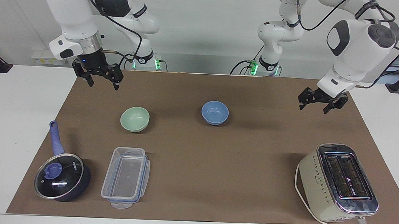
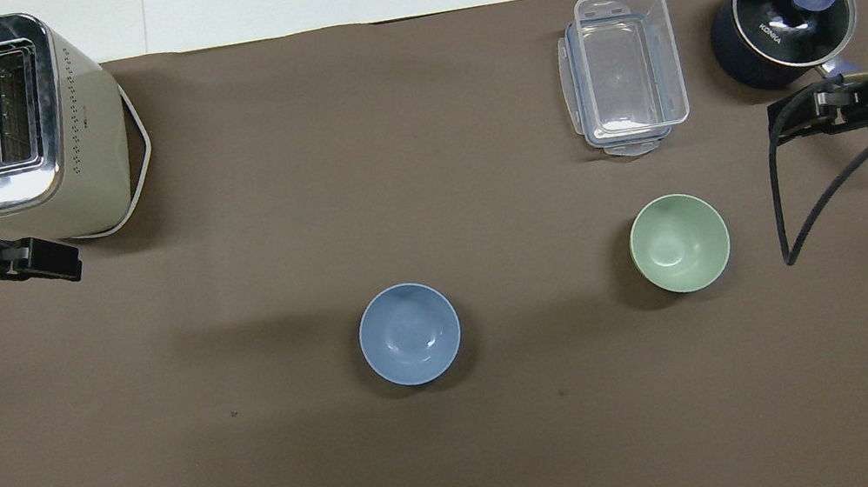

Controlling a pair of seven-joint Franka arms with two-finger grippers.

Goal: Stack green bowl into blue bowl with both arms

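The green bowl [image 1: 135, 118] stands upright on the brown mat toward the right arm's end; it also shows in the overhead view [image 2: 679, 242]. The blue bowl [image 1: 215, 112] stands upright and empty near the middle of the mat, apart from the green one; it also shows from overhead [image 2: 409, 334]. My left gripper [image 1: 313, 108] hangs open and empty in the air over the mat's edge at the left arm's end [image 2: 63, 268]. My right gripper [image 1: 103, 85] hangs open and empty above the mat's corner, beside the green bowl [image 2: 805, 113].
A cream toaster [image 1: 338, 182] stands at the left arm's end, farther from the robots. A clear plastic container [image 1: 126, 176] and a dark lidded saucepan [image 1: 62, 176] stand farther out than the green bowl. The brown mat [image 1: 217, 166] covers the table's middle.
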